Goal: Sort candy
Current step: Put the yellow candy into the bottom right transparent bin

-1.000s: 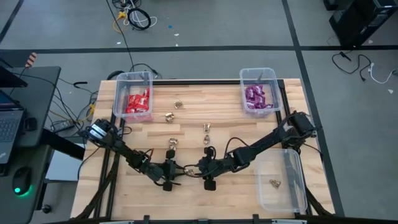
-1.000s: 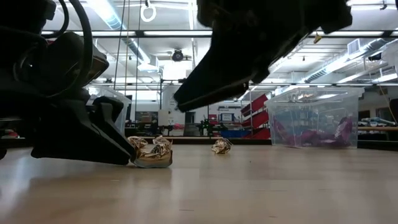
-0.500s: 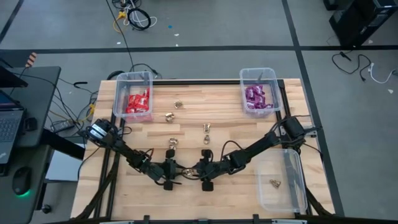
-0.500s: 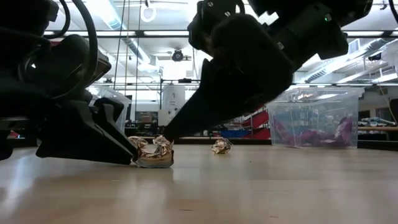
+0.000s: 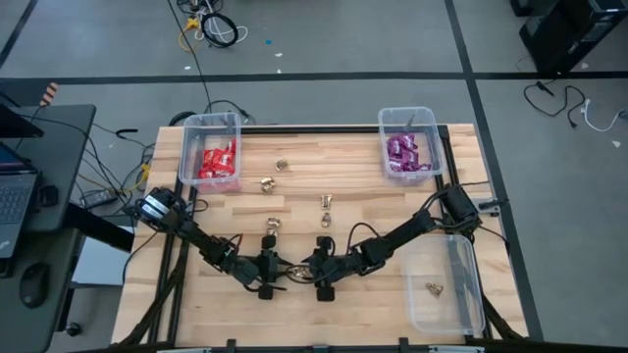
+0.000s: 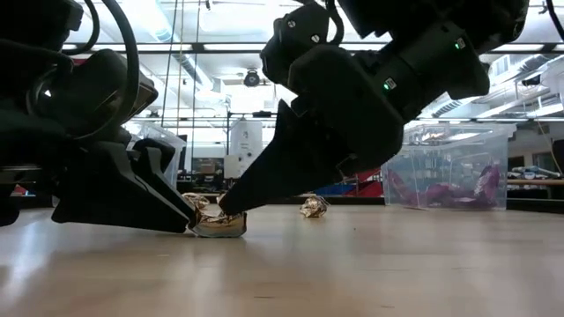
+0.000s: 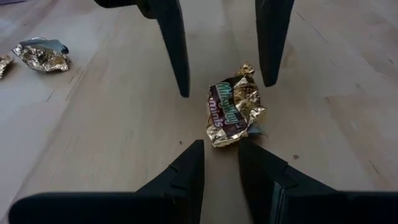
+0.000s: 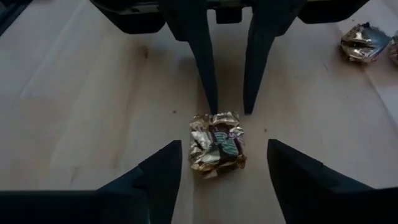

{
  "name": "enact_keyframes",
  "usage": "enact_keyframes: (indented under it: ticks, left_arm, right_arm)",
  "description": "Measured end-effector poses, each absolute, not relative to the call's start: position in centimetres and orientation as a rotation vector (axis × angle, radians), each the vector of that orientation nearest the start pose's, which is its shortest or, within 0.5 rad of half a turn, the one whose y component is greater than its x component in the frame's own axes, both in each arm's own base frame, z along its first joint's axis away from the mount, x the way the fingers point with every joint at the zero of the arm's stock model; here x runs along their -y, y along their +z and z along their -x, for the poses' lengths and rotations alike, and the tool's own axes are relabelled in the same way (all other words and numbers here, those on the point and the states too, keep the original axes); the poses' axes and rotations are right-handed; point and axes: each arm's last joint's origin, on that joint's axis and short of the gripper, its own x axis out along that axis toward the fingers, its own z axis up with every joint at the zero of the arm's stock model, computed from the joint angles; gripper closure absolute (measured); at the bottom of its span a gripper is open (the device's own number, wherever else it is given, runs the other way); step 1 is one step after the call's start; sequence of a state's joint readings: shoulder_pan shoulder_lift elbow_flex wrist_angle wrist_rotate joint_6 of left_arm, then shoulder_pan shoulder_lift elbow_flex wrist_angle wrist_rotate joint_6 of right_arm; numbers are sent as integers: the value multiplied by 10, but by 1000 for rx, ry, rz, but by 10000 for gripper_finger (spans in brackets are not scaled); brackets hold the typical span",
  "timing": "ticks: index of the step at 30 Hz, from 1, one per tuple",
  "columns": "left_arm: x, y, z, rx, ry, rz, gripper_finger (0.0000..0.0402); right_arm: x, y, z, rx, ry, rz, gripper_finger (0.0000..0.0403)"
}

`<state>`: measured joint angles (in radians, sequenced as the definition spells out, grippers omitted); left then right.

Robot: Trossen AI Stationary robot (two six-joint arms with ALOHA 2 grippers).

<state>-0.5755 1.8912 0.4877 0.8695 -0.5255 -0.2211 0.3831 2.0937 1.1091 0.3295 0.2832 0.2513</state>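
Facing each other lower centre: left gripper (image 5: pixel 278 271) and right gripper (image 5: pixel 302 270), gold candy (image 7: pixel 233 112) between. Left jaws nearly together at its edge. Right jaws apart, straddling it.

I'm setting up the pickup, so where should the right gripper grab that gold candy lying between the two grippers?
Across the crumpled middle of the gold candy, probably at a slant from the right: it lies flat, and the right gripper already straddles it, open. The left gripper sits at one end.

Grey floor (image 5: pixel 343 39) with dark tape lines, black desk (image 5: pixel 39 147), ceiling strip lights (image 6: pixel 220 46)
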Motion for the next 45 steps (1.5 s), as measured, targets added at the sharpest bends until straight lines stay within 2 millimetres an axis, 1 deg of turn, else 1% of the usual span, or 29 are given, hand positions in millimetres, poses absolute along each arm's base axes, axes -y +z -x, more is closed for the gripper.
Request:
enact_keyframes:
  ticks: [5, 10, 30, 34, 37, 40, 42, 45]
  left_arm:
    - [142, 75, -245, -456, 1, -62, 300]
    - [142, 75, -245, -456, 2, -60, 300]
    - [142, 77, -246, -435, 26, -39, 300]
    - [144, 91, -247, -383, -8, -57, 300]
    - [144, 90, -246, -404, -28, -87, 300]
    - [146, 91, -246, -399, -52, -77, 300]
    - [147, 90, -245, -410, -96, -70, 300]
    - [147, 88, -244, -439, -116, -75, 300]
  right_arm:
    - [-147, 105, -388, -600, 20, -34, 167]
    - [-148, 105, -388, -596, 22, -31, 160]
    - [-147, 104, -387, -614, 20, -24, 164]
    - [-147, 104, -387, -616, 20, -23, 163]
    - [-147, 104, -387, -619, 19, -22, 164]
    - [-147, 104, -387, -618, 20, -22, 167]
    - [-147, 104, -387, -619, 19, -22, 167]
    - [-147, 104, -387, -619, 20, -21, 167]
